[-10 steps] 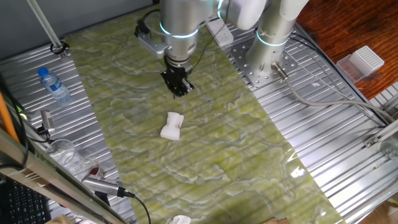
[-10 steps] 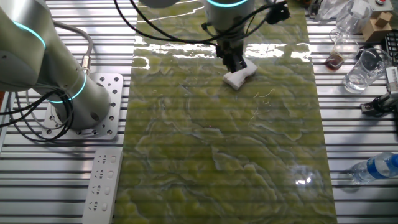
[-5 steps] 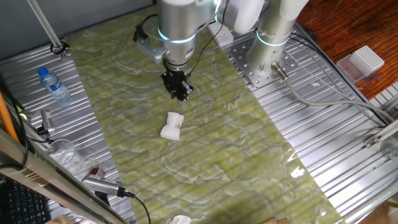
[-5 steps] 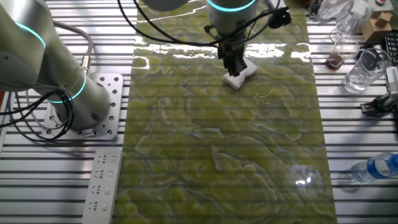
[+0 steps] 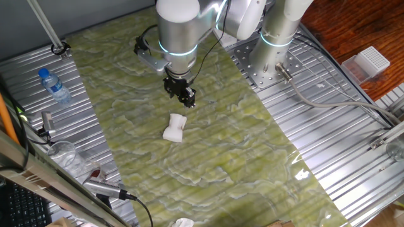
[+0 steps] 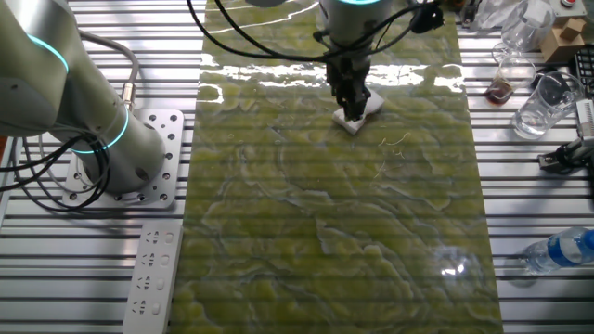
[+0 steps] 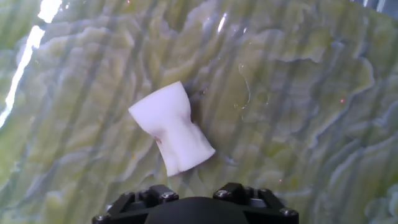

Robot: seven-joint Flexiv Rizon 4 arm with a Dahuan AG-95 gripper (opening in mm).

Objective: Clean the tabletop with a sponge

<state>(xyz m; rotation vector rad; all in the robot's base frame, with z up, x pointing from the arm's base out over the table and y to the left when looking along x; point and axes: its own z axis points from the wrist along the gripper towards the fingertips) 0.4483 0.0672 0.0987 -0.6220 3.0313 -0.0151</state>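
While the sponge (image 5: pixel 175 128) lay untouched on the tabletop (image 5: pixel 252 145), the gripper (image 5: pixel 187 98) had shifted slightly toward it over the last second, hanging just above, fingers partly open, suggesting the grasp remained ahead.

The tabletop (image 5: pixel 208 145) is a smooth, glossy sheet with green-yellow marbling and pale veins, bright with glare in the other fixed view. The sponge (image 7: pixel 172 129) looks soft, matt and white, with a fine foam-like surface. Ribbed silver metal (image 5: pixel 341 126) flanks the sheet, the arm (image 5: pixel 178 25) has a satin grey metallic shell, and the water bottle (image 5: pixel 54 86) is clear plastic.
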